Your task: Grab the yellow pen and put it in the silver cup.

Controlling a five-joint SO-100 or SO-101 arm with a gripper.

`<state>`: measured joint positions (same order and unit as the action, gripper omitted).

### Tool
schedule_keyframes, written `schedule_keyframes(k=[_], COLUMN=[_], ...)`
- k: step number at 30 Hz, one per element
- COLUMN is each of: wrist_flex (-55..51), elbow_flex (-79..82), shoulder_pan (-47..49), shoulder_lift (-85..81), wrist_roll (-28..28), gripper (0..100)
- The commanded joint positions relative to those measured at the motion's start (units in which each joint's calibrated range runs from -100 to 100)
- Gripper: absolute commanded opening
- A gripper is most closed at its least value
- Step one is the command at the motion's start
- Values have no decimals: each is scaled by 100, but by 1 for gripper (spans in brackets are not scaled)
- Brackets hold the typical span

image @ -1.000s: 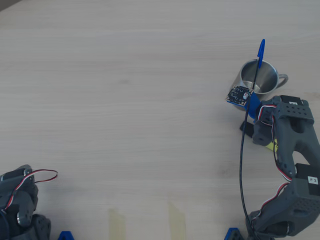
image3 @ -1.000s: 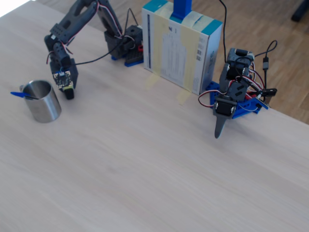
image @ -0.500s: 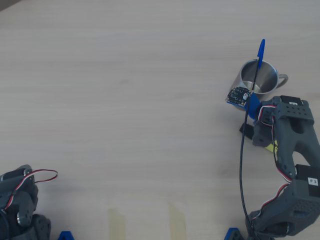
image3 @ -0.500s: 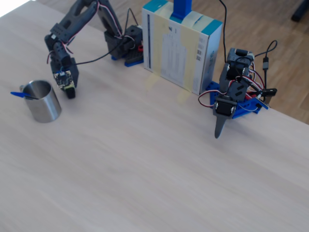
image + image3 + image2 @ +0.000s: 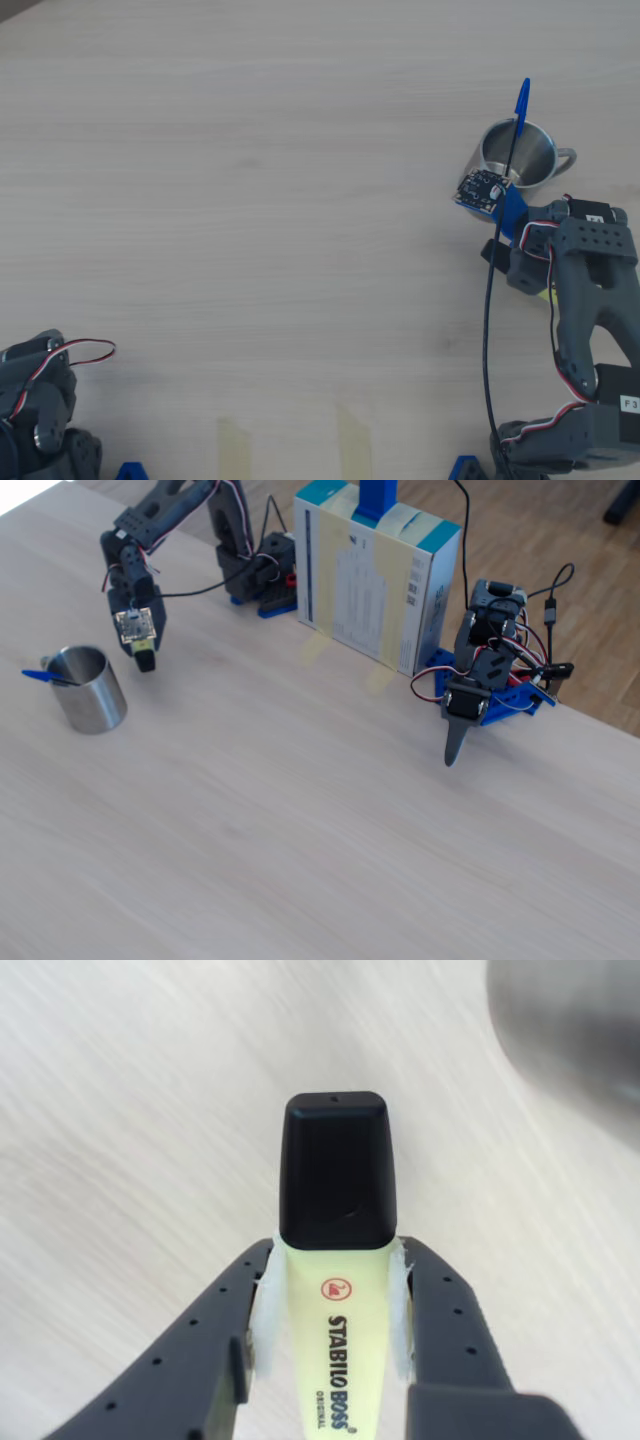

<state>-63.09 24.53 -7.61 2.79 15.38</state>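
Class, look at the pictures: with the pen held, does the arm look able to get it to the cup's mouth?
Probably yes. The gripper holds the yellow pen beside the cup; only a blue pen leans inside, leaving most of the mouth open.

This looks like a hobbyist's or small lab's robotics bench, probably set up in an ordinary room or office. In the fixed view a pale wood-grain tabletop (image 5: 300,820) carries two small 3D-printed arms with bare servo wiring: a dark one (image 5: 165,520) at the far left, a folded one (image 5: 485,675) on a blue base at the right. A taped-down cardboard box (image 5: 375,580) between them holds a blue post. Wooden flooring (image 5: 560,530) shows beyond the table's far edge.
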Motion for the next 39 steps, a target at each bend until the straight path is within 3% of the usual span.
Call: schedule_keyframes(k=[1,19,39], wrist_flex=[42,-27,462], elbow_flex=[-63,-54,-280], shoulder_pan=[141,613,1921], shoulder_lift=[-545,-1850,-2241], wrist_roll=[87,690,2161], gripper=[9,9,9])
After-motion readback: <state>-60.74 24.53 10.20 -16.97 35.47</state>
